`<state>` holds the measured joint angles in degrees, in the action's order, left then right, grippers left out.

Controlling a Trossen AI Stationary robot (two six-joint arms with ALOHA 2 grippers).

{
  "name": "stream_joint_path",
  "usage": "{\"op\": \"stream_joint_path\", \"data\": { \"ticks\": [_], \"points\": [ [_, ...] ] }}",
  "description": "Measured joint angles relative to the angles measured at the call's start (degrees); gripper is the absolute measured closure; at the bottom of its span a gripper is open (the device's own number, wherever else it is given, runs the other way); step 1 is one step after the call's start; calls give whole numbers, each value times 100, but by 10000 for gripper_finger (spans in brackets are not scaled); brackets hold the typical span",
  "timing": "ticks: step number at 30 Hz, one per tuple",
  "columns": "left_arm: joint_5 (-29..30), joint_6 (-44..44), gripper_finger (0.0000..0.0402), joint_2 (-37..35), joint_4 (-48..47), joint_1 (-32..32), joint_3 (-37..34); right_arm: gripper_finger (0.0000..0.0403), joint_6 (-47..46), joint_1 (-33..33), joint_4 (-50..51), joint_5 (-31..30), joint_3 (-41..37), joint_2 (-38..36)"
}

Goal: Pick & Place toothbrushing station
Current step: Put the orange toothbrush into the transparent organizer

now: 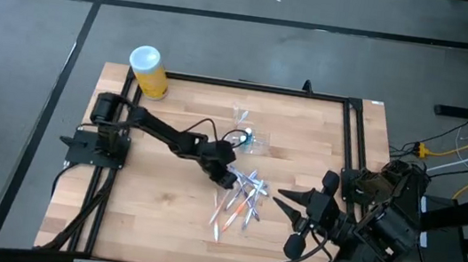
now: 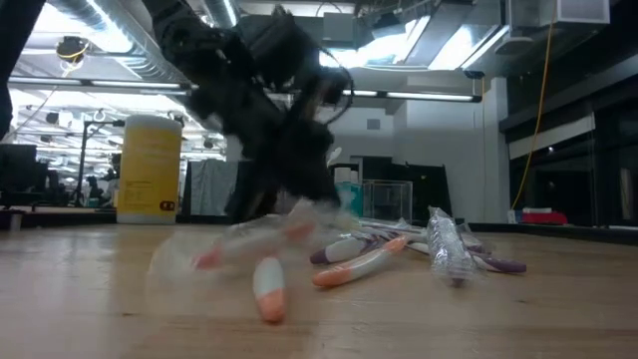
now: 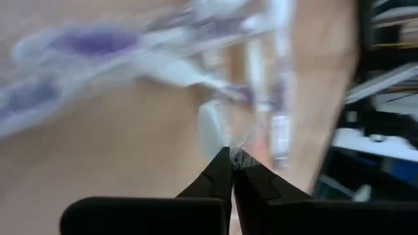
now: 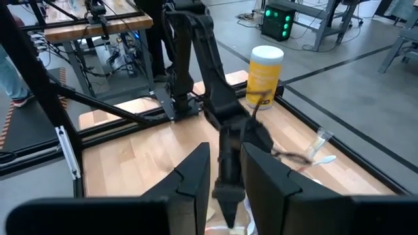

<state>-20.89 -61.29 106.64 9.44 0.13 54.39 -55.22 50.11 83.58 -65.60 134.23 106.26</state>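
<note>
The toothbrushing station (image 2: 224, 249) is a see-through plastic holder. A wrapped toothbrush shows blurred and low over the wood beneath my left gripper (image 1: 228, 178), which is shut on a bit of clear plastic (image 3: 239, 156). Several toothbrushes (image 1: 243, 202) with white, orange and purple parts lie in a loose heap on the table beside that gripper. My right gripper (image 1: 285, 222) is open and empty at the table's right, its fingers (image 4: 189, 176) pointing toward the left arm. My left gripper pinches a thin edge of clear plastic (image 3: 239, 156) between its two fingertips, coming at it slanting down from the table's left. Blur hides which part of the toothbrush's wrapper this is. I cannot tell whether the toothbrush is clear of the table.
A yellow cylinder with a white lid (image 1: 147, 71) stands at the far left corner. The clear plastic holder stands on the wood behind the heap; a small clear piece (image 1: 251, 138) lies near it. A black frame (image 1: 354, 137) edges the table. Bare wood lies at near left.
</note>
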Motion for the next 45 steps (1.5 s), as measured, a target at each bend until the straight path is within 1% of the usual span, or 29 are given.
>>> {"op": "stream_joint_path", "data": {
  "ticks": [2,5,7,11,13,16,18,20,22,25,28,31,33,36,42,45],
  "points": [
    [11,-64,399,-289,110,-26,-2,312,11,18,-24,-34,0,0],
    [318,-73,399,-913,149,-50,0,312,39,103,-153,-202,0,0],
    [715,61,399,-1363,11,-40,-1,312,58,170,-225,-294,0,0],
    [1694,426,399,-2238,-336,14,-55,312,168,296,-362,-538,0,0],
    [2022,614,399,-2586,-494,61,-58,312,185,320,-391,-602,0,0],
    [2446,997,399,-2999,-516,176,-59,312,185,321,-392,-611,0,0],
    [2863,1363,399,-3241,-490,285,-59,312,183,321,-395,-619,0,0],
    [3292,1754,399,-3422,-473,417,-59,312,185,321,-397,-616,0,0],
    [3521,2002,399,-3535,-427,612,-59,312,192,321,-406,-619,0,0],
    [3543,2067,399,-3558,-410,986,-59,312,219,321,-401,-616,0,0],
    [3263,2077,400,-3392,-338,1275,-59,312,231,319,-388,-614,0,0],
    [3020,2066,400,-3099,-322,1434,-63,312,237,319,-386,-610,0,0],
    [2891,2016,400,-2901,-240,1444,-63,312,265,319,-384,-617,0,0],
    [2865,1955,400,-2724,-146,1418,-66,312,233,319,-385,-667,0,0],
    [2853,1931,400,-2683,-200,1422,-66,312,165,319,-430,-686,0,0],
    [2829,1955,400,-2683,-515,1405,-66,312,145,319,-430,-693,0,0]
  ]
}}
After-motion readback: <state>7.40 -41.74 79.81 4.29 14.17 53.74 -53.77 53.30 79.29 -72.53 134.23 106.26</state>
